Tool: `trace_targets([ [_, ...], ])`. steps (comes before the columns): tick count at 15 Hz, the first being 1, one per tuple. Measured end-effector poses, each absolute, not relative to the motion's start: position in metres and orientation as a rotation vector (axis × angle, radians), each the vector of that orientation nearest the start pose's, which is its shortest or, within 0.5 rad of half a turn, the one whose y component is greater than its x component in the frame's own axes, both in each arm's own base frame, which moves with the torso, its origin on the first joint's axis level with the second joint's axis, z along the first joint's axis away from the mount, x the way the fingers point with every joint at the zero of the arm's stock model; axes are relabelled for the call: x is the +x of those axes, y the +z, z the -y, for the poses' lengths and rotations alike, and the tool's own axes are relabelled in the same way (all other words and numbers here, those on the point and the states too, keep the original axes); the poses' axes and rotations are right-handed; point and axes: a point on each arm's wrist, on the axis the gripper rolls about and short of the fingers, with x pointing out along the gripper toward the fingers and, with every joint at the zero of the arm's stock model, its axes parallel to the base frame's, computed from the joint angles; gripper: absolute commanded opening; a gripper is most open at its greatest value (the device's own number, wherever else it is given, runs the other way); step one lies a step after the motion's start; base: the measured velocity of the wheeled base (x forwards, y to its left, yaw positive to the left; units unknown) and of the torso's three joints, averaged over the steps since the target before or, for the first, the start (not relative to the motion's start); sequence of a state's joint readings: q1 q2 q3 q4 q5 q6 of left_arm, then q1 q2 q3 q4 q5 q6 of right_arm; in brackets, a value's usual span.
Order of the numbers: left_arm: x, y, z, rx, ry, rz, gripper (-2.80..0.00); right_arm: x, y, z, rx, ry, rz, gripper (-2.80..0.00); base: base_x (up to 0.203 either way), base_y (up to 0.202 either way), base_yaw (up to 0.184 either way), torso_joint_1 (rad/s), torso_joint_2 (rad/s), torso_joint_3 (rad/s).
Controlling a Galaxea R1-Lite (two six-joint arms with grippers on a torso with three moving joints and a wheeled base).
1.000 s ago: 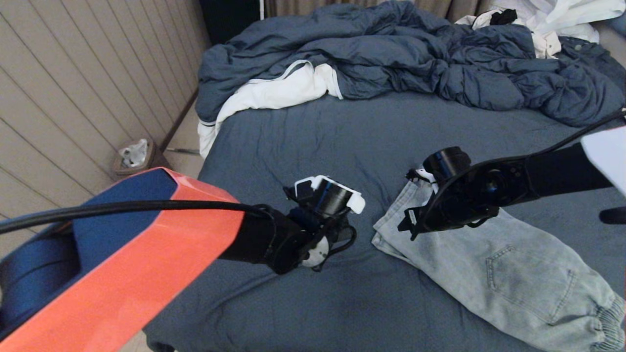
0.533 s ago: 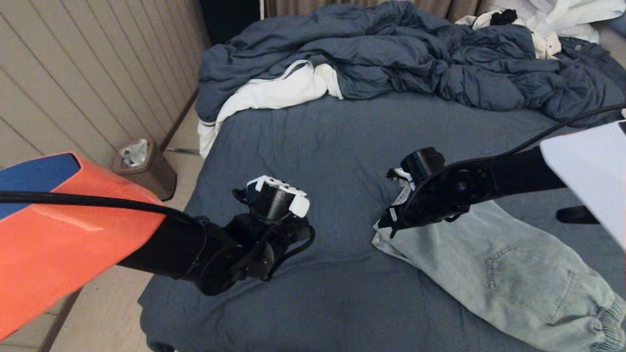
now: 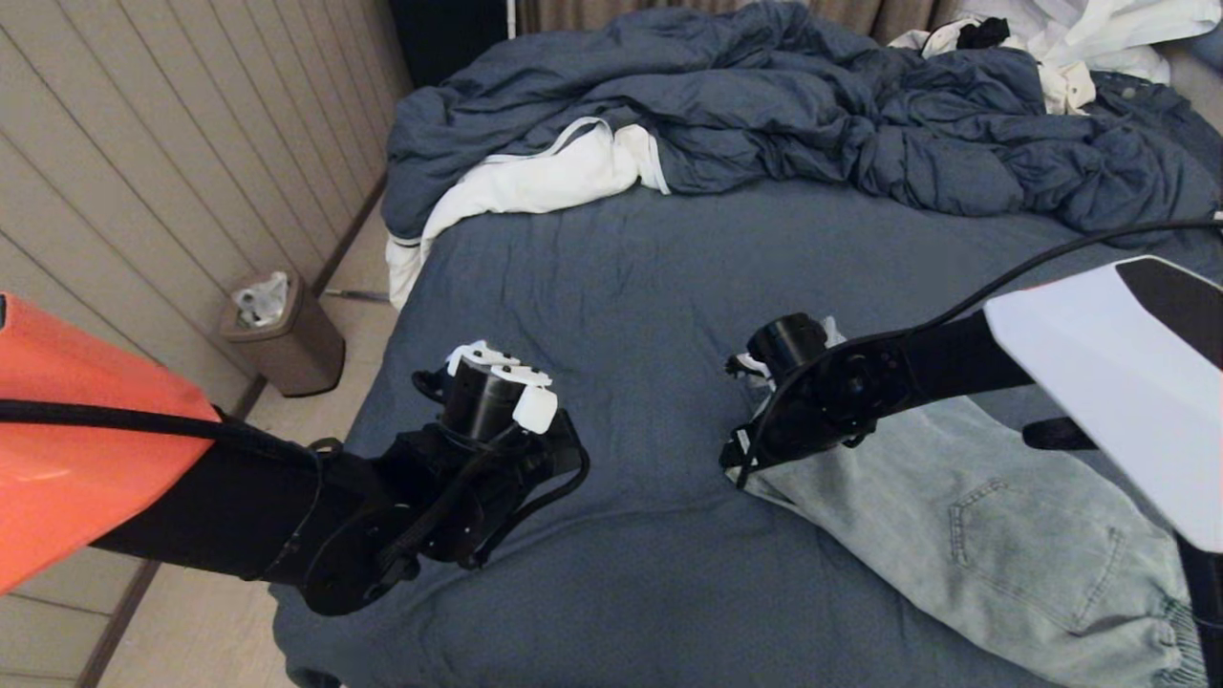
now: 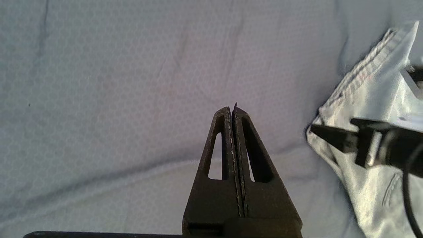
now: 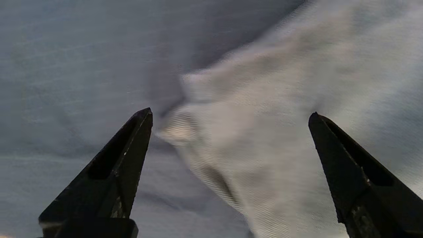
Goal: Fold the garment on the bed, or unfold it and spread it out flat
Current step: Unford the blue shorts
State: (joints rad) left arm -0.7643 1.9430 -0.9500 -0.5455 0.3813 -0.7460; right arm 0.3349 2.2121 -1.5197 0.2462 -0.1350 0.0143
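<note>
The garment (image 3: pixel 975 545), light blue denim-look shorts with a back patch pocket, lies flat on the near right part of the bed (image 3: pixel 650 287). My right gripper (image 3: pixel 740 463) hangs open over the garment's left corner. In the right wrist view its fingers (image 5: pixel 142 132) straddle that pale corner (image 5: pixel 264 115) without touching it. My left gripper (image 4: pixel 232 110) is shut on nothing above bare sheet, well left of the garment (image 4: pixel 373 99). The left wrist (image 3: pixel 487 401) sits near the bed's left edge. The waistband and drawstring are hidden.
A puffy dark blue duvet (image 3: pixel 764 105) is heaped across the far side of the bed, with a white cloth (image 3: pixel 535 182) at its left end. More white clothes (image 3: pixel 1099 38) lie far right. A bin (image 3: pixel 282 334) stands on the floor by the panelled wall.
My left arm has drawn back to the left and nearer, away from the garment. The right gripper has slid left and lower, to the garment's left corner.
</note>
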Motion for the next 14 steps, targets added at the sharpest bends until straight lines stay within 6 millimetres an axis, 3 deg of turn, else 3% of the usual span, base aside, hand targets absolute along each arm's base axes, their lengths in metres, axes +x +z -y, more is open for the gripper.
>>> trace_targets([
  [5, 0.263, 0.130, 0.240, -0.484, -0.214, -0.495, -2.80, 0.402, 0.090, -0.144, -0.226, 0.185, -0.941, 0.00, 0.000, 0.000, 0.000, 0.000, 0.00, 0.000],
  [6, 0.263, 0.130, 0.240, -0.485, -0.214, -0.496, -2.80, 0.403, 0.088, -0.145, -0.229, 0.187, -0.945, -2.80, 0.000, 0.000, 0.000, 0.000, 0.00, 0.000],
  [14, 0.264, 0.126, 0.241, -0.484, -0.212, -0.500, -2.80, 0.410, 0.078, -0.145, -0.284, 0.155, -0.944, -2.80, 0.000, 0.000, 0.000, 0.000, 0.00, 0.000],
])
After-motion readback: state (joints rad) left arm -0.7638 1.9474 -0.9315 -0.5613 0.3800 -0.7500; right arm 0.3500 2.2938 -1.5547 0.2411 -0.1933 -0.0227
